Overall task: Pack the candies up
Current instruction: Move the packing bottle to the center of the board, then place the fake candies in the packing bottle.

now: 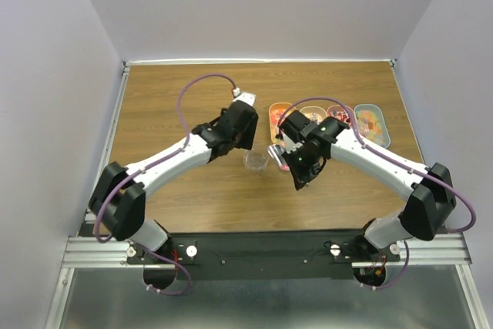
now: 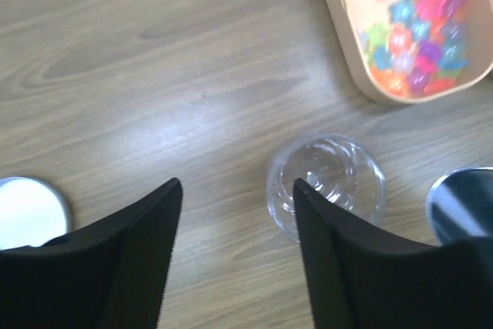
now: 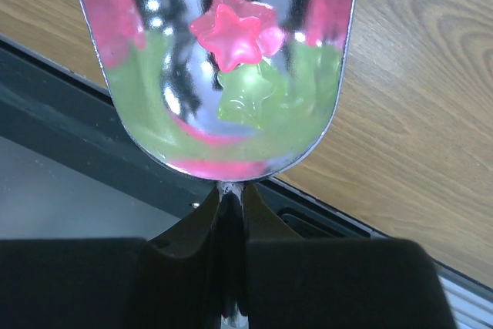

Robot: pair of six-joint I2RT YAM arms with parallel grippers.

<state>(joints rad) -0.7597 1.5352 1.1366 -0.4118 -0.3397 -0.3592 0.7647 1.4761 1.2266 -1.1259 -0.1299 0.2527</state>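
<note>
**Near edge.** Black mounting rail [image 1: 254, 253] with both arm bases on it. Wood-grain table [image 1: 169, 190] beyond.

**Right gripper** [image 3: 231, 217]. Jaws pinched tight on the thin stem of the metal scoop [image 3: 162, 105], bowl pointing away from the fingers. In the top view, scoop held just right of the cup.

**In the scoop bowl.** Pink candy [image 3: 231, 35], star-shaped, lying partly over the green candy [image 3: 248, 98], also star-shaped. Both toward the rounded stem end, with coloured reflections on the polished wall around them.

**Left gripper** [image 2: 235, 186]. Jaws standing well apart with nothing between them, raised above bare wood.

**Clear cup** [image 2: 327, 182]. Upright on the table between the two grippers, mouth up, partly hidden behind one left finger [image 2: 347, 267]. Edge of the scoop just beside it.

**Round pale disc** [image 2: 27, 212]. Metallic rim, flat on the table beside the other left finger. Cannot tell what it is.

**Purple cable** [image 1: 189, 94]. Looped along the left arm, with a matching one along the right arm.

**Far right of the table.** Four oblong trays [image 1: 385, 133] side by side in a row beyond the right gripper. Beige tray [image 2: 350, 52] near the cup, not touching it.

**Candies** [image 2: 416, 28]. Heaped inside that tray in orange, pink, purple, blue and green. More colours visible in the other trays from above.
</note>
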